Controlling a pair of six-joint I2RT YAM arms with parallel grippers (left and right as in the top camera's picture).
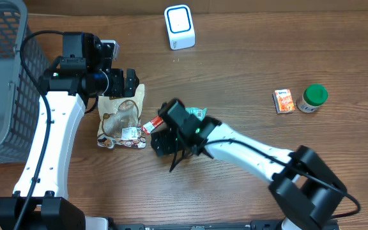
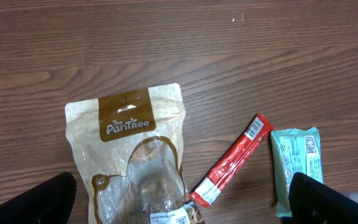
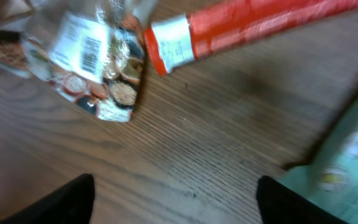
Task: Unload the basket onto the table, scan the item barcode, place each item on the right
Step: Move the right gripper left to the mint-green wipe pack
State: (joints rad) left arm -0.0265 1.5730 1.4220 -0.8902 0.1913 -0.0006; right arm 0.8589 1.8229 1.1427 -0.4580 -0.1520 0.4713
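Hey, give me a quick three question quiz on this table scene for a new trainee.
1. True or false: the white scanner stands inside the grey basket.
2. Fill in: between the PanTree pouch and the green bar lies a ____ stick packet.
3. The left gripper has its jaws: A open, B shut on the PanTree pouch, C shut on nothing.
Key: 1 false; 2 red; 3 A.

White arm links [image 1: 53,128], black joints [image 1: 308,185], black cables [image 1: 41,153], black left hand [image 1: 133,82]
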